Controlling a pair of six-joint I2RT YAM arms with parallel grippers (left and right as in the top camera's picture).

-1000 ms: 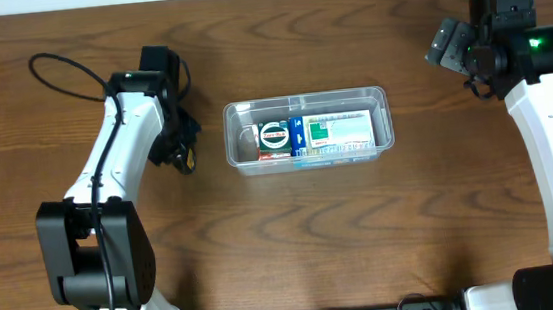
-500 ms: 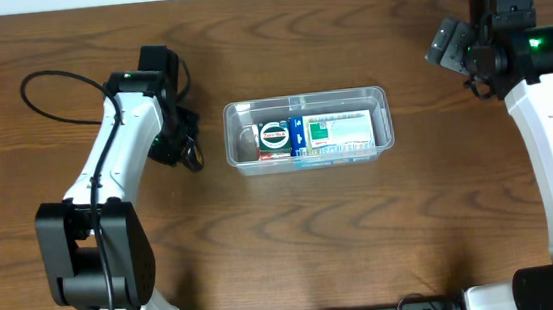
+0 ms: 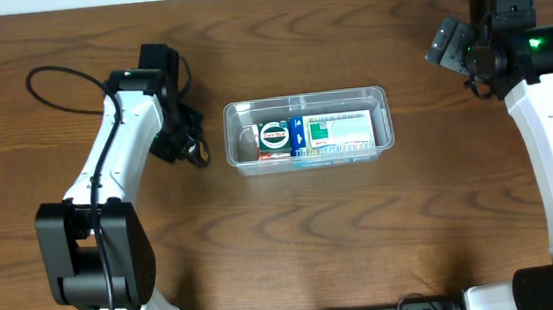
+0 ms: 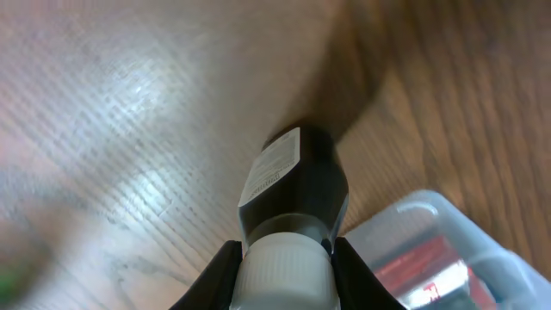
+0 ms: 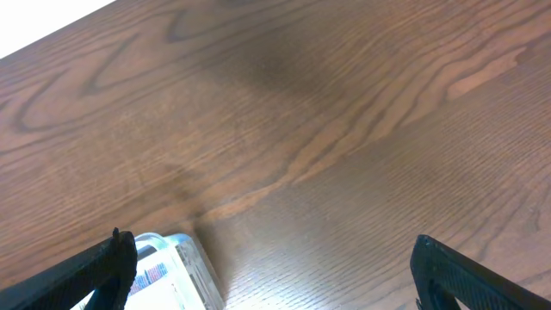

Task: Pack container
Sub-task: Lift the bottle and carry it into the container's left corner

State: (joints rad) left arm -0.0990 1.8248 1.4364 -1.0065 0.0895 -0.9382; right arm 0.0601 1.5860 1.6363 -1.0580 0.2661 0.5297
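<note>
Since a second ago the left arm has carried its claw a little to the right, closer to the container, and its cable loop has shifted; the right arm has not stirred. On the brown tabletop the container sits in the middle, a clear tub already carrying a green-and-white box with a round-topped red and green pack at its left, leaving free room along the far side. The left claw is clamped on a dark bottle at its white cap, body pointing ahead, just left of the tub's near-left corner, apparently so it can be lifted over the rim. The right claw hangs spread wide and empty at the far right, well apart, likely kept clear of the way.
</note>
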